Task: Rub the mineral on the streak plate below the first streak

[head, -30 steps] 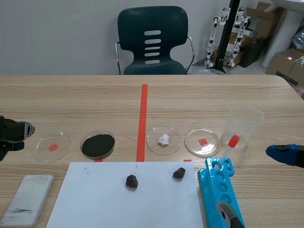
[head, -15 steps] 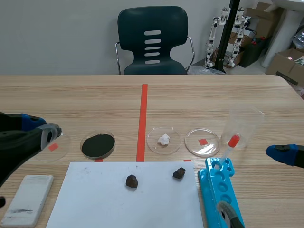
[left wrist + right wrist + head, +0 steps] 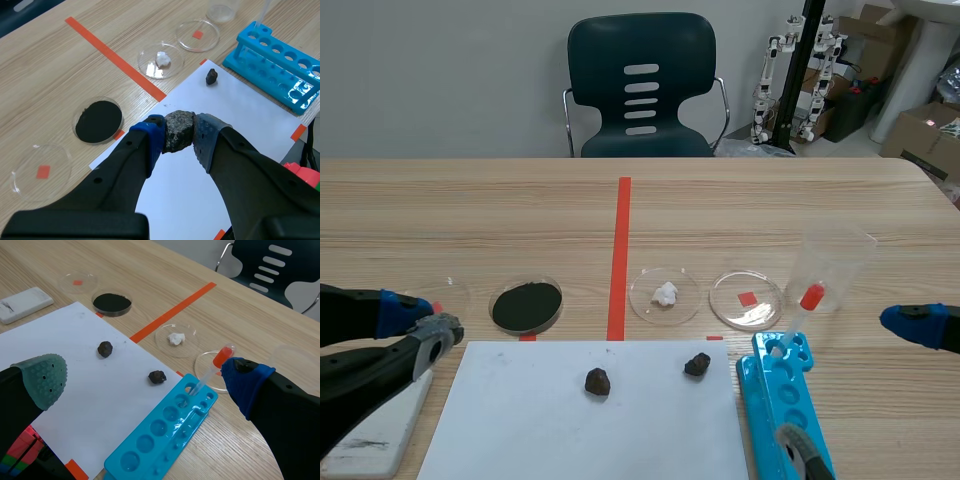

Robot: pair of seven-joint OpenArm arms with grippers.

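The streak plate (image 3: 368,445) lay nearest, at the table's left edge, with 1 dark streak on it and the left arm partly across it. The left gripper (image 3: 179,136) was clamped on the mineral (image 3: 178,127), a grey-brown lump pinched between both pads above the white paper's (image 3: 580,430) left edge. On the paper sat 2 dark lumps, the left rock (image 3: 597,381) and the right rock (image 3: 697,364). The right gripper (image 3: 145,382) hung wide open, holding nothing, beside the blue rack (image 3: 785,410). Beyond stood a dish of black powder (image 3: 526,305).

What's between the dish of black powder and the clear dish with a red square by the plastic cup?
The scene view shows the red tape line and then a clear dish holding a white lump.
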